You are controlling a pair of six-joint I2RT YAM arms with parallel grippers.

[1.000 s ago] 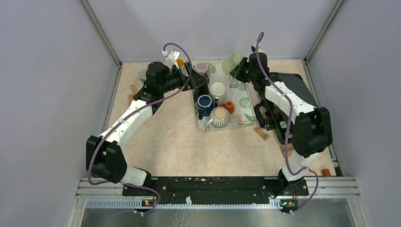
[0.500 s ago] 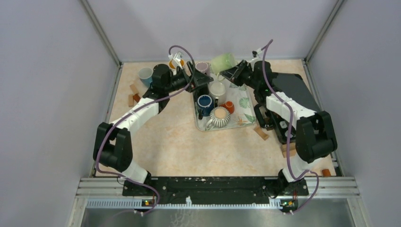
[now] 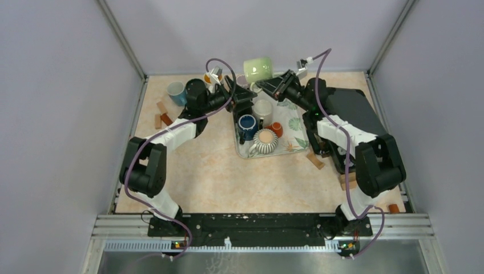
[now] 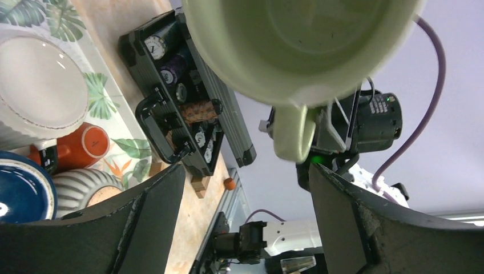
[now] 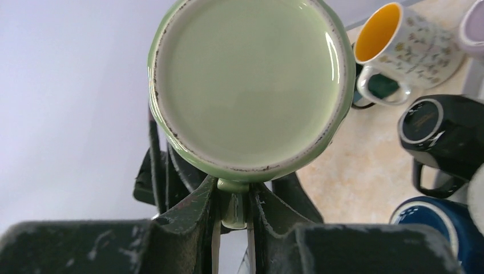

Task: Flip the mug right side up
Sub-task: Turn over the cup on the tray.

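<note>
Right claw [image 5: 234, 212] pinches handle of green mug [image 5: 251, 85].

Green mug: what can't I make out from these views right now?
- Left wrist: the mug is cut off by the top edge, and its handle mostly covers the right hand's grip.
- Right wrist: the mug's base fills the upper middle of the view, hiding its mouth and part of the left hand.
- Top view: the gap between mug and left hand is too small and dark to judge.
</note>
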